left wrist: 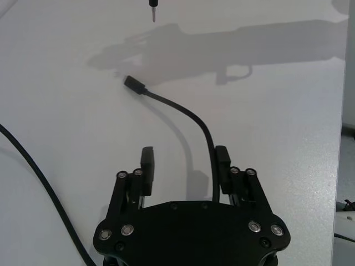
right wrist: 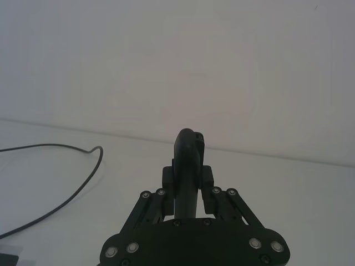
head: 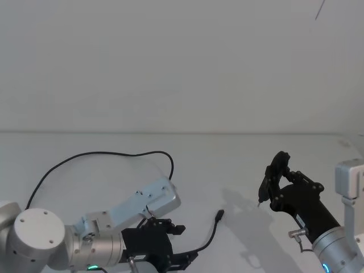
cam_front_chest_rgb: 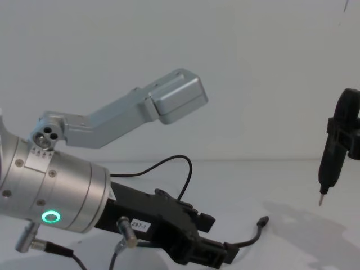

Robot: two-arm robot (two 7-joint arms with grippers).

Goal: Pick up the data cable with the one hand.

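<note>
data cable looks light, thin and limp, so pinch well behind the plug, where left gripper sits spread open astride it; right gripper clamps pen tool.

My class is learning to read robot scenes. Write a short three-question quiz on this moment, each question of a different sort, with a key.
1. True or false: the left gripper is shut on the data cable.
2. Multiple choice: what is in the right gripper? A. a pen-shaped tool; B. the cable's plug; C. nothing.
3. Fill in the missing word: the data cable runs ___ the left gripper's two fingers.

Key
1. False: it is open and the cable is not yet clamped.
2. A.
3. between (close to one of them).
</note>
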